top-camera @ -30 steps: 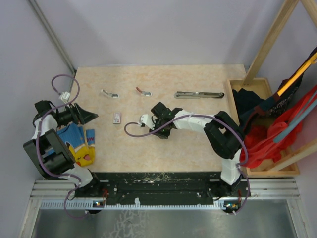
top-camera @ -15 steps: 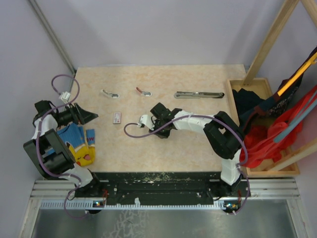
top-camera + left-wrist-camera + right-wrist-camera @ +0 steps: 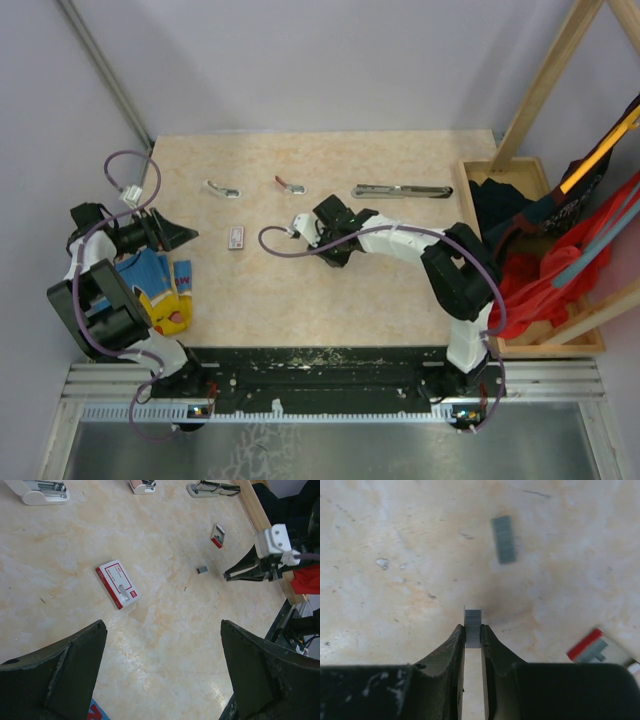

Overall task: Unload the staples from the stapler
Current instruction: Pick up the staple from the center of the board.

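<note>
We see the right hand (image 3: pixel 472 630) clamped on a short grey strip of staples (image 3: pixel 473 617). Its two dark fingers (image 3: pixel 445 652) press the strip's sides, and the strip's end stands out past the tips. We cannot tell whether that strip touches the desk (image 3: pixel 395 540). Just ahead of the tips a second strip (image 3: pixel 504 539) lies loose and blurred on the desk, and a small white-and-red tag (image 3: pixel 597 647) lies off to one side of the fingers. The stapler (image 3: pixel 400 190) lies flat along the far part of the desk, its silvery end toward the left arm's side and its black end toward the right. The right hand sits nearer the arm bases than the stapler, off its silvery end and apart from it. In line with the stapler, farther toward the left, lie a small silvery clip with a red tail (image 3: pixel 290 183) and then a pale clip (image 3: pixel 222 188). A white box with red edging (image 3: pixel 119 584) lies nearer us than that line, well apart from the stapler. Farthest from the stapler, at the desk's left edge, the left hand (image 3: pixel 162 625) holds its fingers wide apart above the desk.
</note>
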### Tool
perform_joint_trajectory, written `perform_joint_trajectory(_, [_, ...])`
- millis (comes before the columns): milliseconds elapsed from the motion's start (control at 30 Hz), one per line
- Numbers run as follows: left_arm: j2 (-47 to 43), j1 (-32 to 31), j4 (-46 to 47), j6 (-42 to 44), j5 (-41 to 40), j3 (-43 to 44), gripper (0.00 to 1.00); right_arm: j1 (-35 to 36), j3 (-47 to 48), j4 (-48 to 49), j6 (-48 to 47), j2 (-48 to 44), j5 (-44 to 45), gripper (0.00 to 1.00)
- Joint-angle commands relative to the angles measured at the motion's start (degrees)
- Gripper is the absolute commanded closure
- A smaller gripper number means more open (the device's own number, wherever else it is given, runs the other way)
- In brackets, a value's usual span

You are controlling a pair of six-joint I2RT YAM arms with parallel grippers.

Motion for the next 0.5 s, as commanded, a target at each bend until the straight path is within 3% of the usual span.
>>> perform_joint_trajectory(0, [0.54,0.39,-0.47,1.22,1.42,0.75,0.0,-3.53,3.74,2.7,3.71,-5.32,2.42,0.87])
perform_joint_trajectory(467, [0.41,0.39,-0.46,1.27,1.18,0.73,0.0,-10.08,4.21,7.3,12.71,-3.87,12.25,0.88])
